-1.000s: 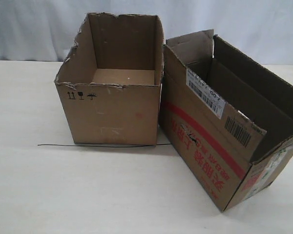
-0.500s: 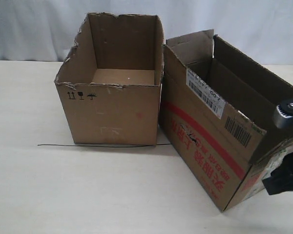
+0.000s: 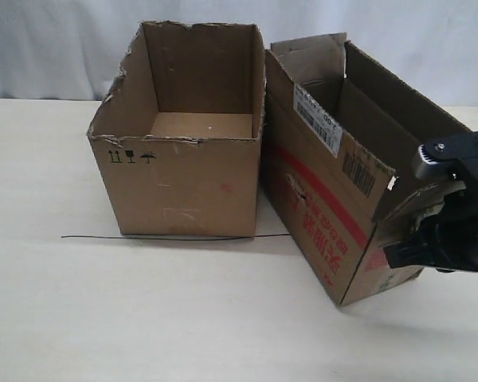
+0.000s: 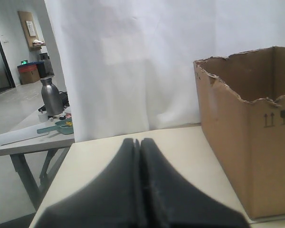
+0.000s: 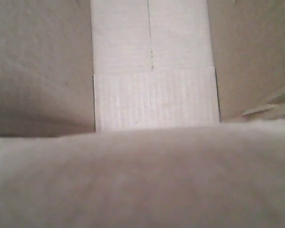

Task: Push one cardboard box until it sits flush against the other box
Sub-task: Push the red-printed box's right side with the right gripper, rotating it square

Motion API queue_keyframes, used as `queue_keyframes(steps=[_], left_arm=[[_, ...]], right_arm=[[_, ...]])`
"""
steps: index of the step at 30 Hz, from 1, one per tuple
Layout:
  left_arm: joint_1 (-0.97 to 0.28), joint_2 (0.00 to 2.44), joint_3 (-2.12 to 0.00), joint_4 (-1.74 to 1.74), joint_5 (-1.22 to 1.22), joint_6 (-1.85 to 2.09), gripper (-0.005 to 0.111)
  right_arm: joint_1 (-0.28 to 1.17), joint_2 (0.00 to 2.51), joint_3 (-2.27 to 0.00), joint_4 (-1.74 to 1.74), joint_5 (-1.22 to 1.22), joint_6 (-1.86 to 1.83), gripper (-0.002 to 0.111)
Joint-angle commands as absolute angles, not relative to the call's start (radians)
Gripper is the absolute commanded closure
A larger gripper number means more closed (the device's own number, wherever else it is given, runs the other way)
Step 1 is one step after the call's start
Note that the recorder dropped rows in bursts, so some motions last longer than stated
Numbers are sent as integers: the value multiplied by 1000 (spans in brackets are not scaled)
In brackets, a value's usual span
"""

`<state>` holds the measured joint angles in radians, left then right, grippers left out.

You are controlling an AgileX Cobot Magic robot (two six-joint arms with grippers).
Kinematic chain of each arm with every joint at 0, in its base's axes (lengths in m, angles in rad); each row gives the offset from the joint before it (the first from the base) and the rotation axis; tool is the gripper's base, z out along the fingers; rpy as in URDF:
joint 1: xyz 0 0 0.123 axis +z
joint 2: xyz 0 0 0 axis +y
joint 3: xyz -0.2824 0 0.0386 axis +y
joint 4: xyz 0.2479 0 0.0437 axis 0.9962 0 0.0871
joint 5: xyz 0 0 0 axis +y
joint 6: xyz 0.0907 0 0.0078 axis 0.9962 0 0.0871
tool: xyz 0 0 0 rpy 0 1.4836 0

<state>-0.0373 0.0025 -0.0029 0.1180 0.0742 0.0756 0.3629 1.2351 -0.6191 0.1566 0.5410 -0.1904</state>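
Observation:
The cardboard box (image 3: 327, 215), narrow with a red stripe and barcode labels, stands at an angle right of the other box (image 3: 183, 183), the wide carton with a torn rim. Their far corners nearly touch and a wedge-shaped gap opens toward the front. My right gripper (image 3: 418, 243) presses on the narrow box's right end, its fingers hidden behind the cardboard. The right wrist view shows only the cardboard box's inside (image 5: 152, 104) past a blurred cardboard edge. My left gripper (image 4: 137, 141) is shut and empty, off to the side of the other box (image 4: 256, 156).
A thin black wire (image 3: 143, 237) lies on the pale table (image 3: 143, 318) along the front of the wide carton. A white curtain (image 3: 64, 48) hangs behind. Beyond the table's edge a side table carries a metal bottle (image 4: 50, 96).
My right arm came in from the right and met the narrow box's end. The box swung and slid left, narrowing the gap to the wide carton.

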Motion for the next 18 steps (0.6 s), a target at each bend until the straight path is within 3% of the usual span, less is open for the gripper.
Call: queue_keyframes(steps=[1,7,18], left_arm=[[-36,0,0,120,69,72,107],[-36,0,0,118,73,72,107],[-36,0,0,118,69,72,107]], right_arm=[[366,1260,-616,177,428,-197,103],[366,1293,-618,281,285,-195,103],[366,1400,-721,307,330,-195,103]])
